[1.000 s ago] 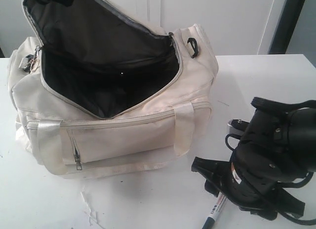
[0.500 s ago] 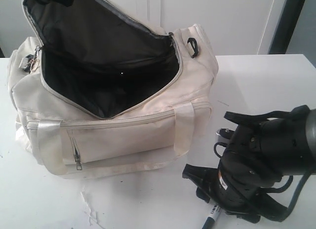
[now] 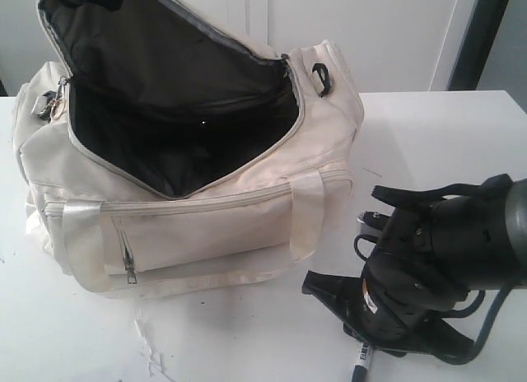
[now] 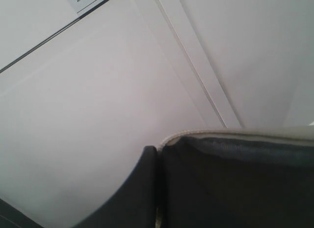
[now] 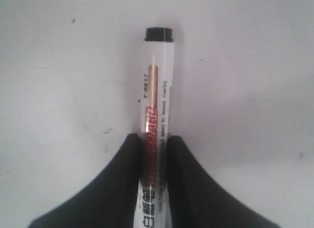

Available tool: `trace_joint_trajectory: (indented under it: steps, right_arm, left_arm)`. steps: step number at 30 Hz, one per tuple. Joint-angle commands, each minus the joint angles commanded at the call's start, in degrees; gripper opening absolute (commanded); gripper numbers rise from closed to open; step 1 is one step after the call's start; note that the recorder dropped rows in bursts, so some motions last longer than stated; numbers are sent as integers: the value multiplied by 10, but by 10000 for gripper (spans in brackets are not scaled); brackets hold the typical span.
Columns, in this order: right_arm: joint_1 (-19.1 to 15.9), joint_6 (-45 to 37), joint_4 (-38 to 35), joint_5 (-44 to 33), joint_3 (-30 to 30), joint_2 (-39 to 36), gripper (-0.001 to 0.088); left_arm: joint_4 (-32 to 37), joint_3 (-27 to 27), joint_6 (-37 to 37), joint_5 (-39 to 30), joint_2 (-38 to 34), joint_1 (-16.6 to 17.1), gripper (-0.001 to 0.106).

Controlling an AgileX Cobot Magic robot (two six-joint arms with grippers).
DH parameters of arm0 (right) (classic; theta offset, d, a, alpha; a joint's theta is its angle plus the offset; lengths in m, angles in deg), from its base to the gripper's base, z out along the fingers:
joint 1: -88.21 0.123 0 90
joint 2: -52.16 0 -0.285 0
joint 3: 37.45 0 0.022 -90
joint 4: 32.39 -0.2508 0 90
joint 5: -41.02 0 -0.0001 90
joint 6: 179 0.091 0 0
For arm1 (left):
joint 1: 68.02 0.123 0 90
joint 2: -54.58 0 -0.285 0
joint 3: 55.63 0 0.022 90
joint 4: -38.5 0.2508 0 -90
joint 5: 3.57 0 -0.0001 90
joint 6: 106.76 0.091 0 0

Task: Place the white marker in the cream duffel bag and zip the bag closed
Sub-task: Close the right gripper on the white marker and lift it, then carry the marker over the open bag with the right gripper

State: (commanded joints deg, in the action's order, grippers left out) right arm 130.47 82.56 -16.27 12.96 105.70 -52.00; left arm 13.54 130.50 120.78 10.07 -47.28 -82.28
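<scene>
The cream duffel bag [image 3: 206, 225] stands on the white table with its top wide open and black lining showing. Its lid flap [image 3: 165, 44] is held up at the back. My left gripper [image 4: 158, 156] is shut on that flap's edge [image 4: 235, 184], with one dark finger [image 4: 140, 188] pressed against the lining. The white marker [image 3: 361, 362] lies on the table in front of the bag's right end, mostly hidden under my right arm. My right gripper [image 5: 153, 139] is shut on the marker [image 5: 158, 85], its fingers touching both sides of the printed barrel, and the dark end points away.
The white table [image 3: 445, 127] runs right of the bag. A torn white scrap [image 3: 148, 349] lies near the front edge. A dark post [image 3: 486, 36] stands at the back right against the pale wall. The bag's front zip pocket [image 3: 198, 238] faces the exterior camera.
My right gripper has shifted left and lower over the marker, and its jaws have closed from wide open onto the barrel. The bag and the left gripper have not moved.
</scene>
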Motion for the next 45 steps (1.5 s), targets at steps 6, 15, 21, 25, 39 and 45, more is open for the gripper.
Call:
trace_joint_trajectory:
  steps: [6,15,21,25,39,45]
  right_arm:
    - [0,-23,28,-50,-3,64,0]
    - [0,-145,113,-108,-19,214,0]
    - [0,-304,124,-72,-19,285,0]
    - [0,-333,167,-17,-19,314,0]
    - [-1,-316,344,205,-19,318,0]
    - [-1,-303,348,293,-15,299,0]
  left_arm:
    - [0,0,0,0,0,0,0]
    - [0,0,0,0,0,0,0]
    - [0,0,0,0,0,0,0]
    - [0,0,0,0,0,0,0]
    - [0,0,0,0,0,0,0]
    - [0,0,0,0,0,0,0]
